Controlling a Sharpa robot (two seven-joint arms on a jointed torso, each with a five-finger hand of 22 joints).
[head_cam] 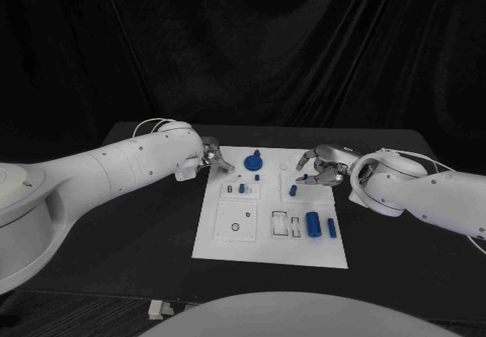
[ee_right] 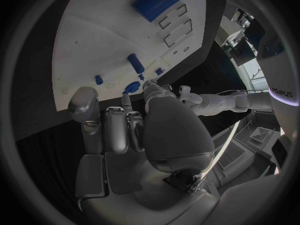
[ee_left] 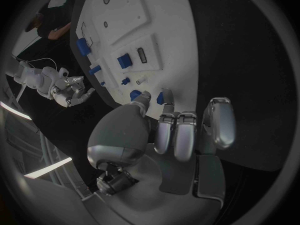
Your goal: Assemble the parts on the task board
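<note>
Black worktop (head_cam: 121, 232), white task board (head_cam: 228, 246) lying flat mid-worktop, long side running away from the robot.

L arm (head_cam: 101, 172) comes in over the board's far-left corner. Left hand (head_cam: 211, 156) sits at that corner, fingers curled in together; wrist cam shows fingertips (ee_left: 164, 96) right by a small blue part at the board edge. Can't tell if it's pinching that part or just touching it.

R arm (head_cam: 425, 193) reaches over the board's right edge. Right hand (head_cam: 322, 167) hovers above the far-right area, fingers bent and apart, nothing visibly held.

Parts, big to small: blue cylinder (head_cam: 314, 223) lying near-right on the board, slim blue rod (head_cam: 331, 226) just beside it, round blue knob w/ post (head_cam: 253, 163) far-centre, short blue peg (head_cam: 293, 190) standing below the R hand, tiny blue pin (head_cam: 242, 187) mid-left.
</note>
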